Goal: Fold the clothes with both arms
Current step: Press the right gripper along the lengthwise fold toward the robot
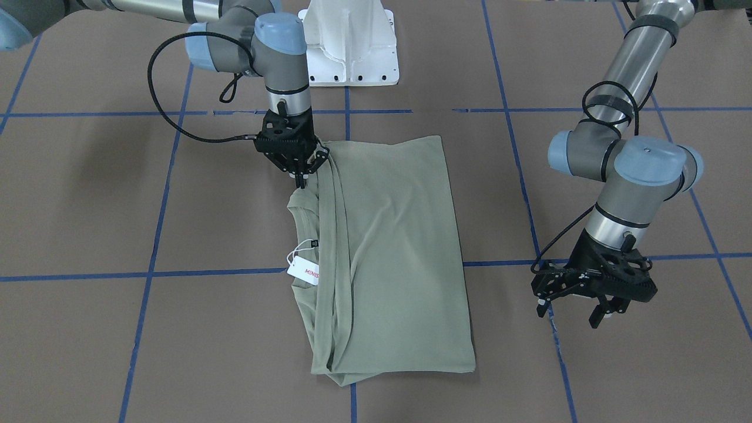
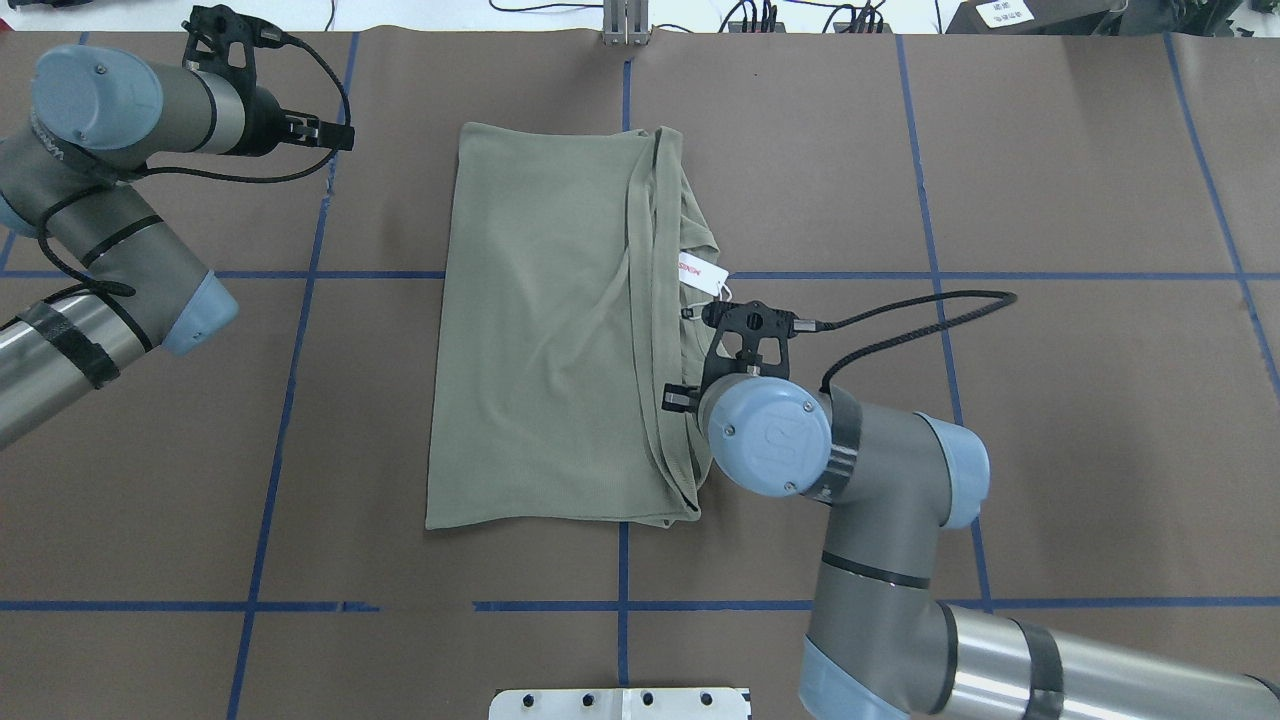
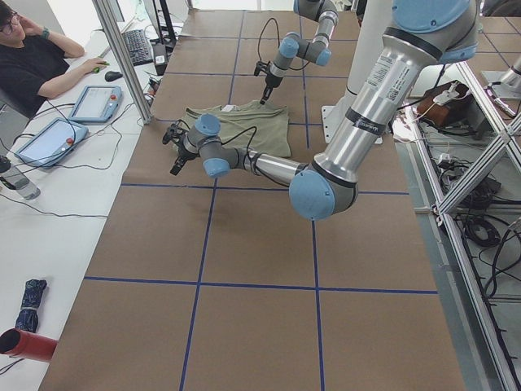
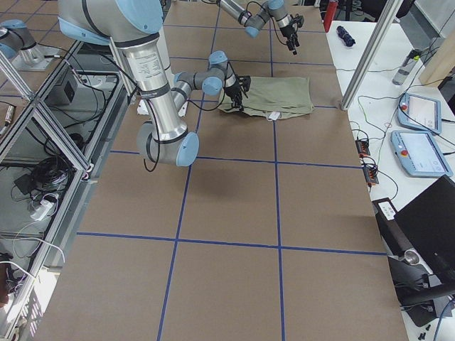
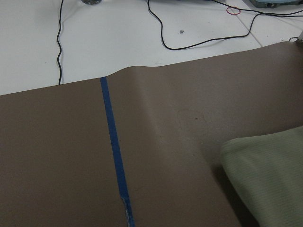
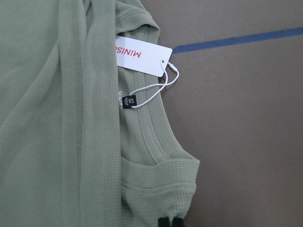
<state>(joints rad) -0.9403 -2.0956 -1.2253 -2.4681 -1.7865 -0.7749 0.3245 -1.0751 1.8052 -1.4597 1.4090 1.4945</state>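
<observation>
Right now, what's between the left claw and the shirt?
Nothing: only bare brown table cover between left claw and shirt, per the overhead view.

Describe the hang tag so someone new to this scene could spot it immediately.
On the brown table taped with blue grid lines lies one folded green shirt. At its neckline the hang tag sits on a white string loop: a small white card lettered in red, the only white thing on the shirt.

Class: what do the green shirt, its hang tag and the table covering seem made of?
The green shirt: matte knit fabric, likely; ribbed texture shows. The hang tag: smooth white card, probably; flat, red-printed. The table covering: matte brown paper or thin sheet; its edge ripples.
</observation>
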